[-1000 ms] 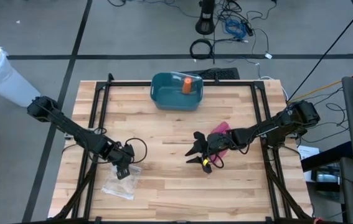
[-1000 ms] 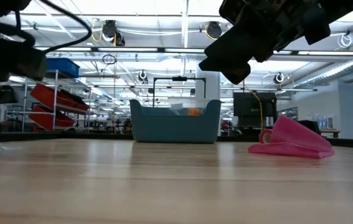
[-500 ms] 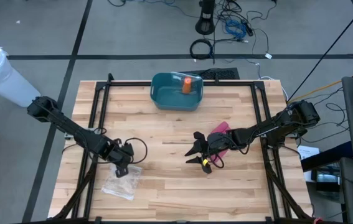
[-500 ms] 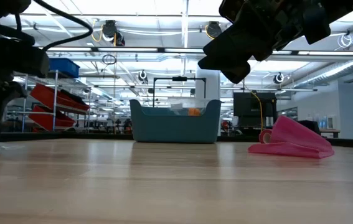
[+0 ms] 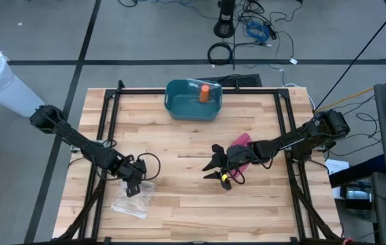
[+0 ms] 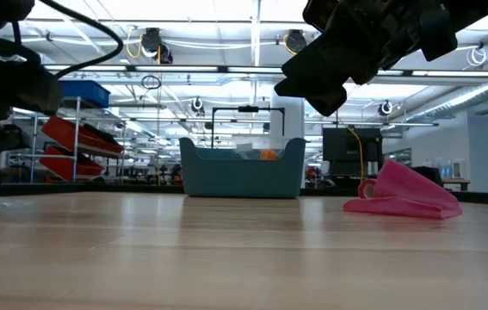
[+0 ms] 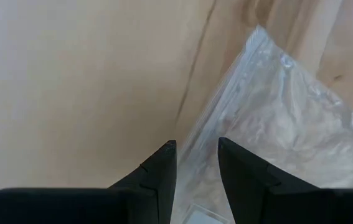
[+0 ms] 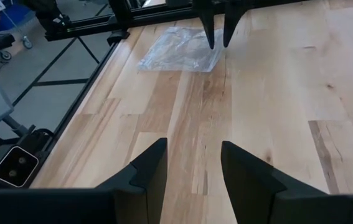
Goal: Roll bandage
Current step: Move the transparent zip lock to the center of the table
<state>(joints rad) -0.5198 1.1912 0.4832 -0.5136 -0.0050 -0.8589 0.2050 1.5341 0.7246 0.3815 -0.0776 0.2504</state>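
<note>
One pink bandage (image 5: 242, 148) lay crumpled on the wooden surface (image 5: 179, 136) under the right gripper (image 5: 214, 165) (fingers spread, empty), with one teal bin (image 5: 193, 100) behind and one clear bag (image 5: 133, 198) at the left gripper (image 7: 195, 163), fingers parted over its edge.

One wooden desk (image 5: 179, 143) carries everything. On it: one teal bin (image 5: 191, 101) at twelve o'clock, with one orange item (image 5: 205, 92) inside; one pink bandage (image 5: 242, 146) toward three o'clock; one clear plastic bag (image 5: 133, 198) toward seven o'clock. Two arms: one left hand (image 5: 133, 186), one right hand (image 5: 214, 165).
</note>
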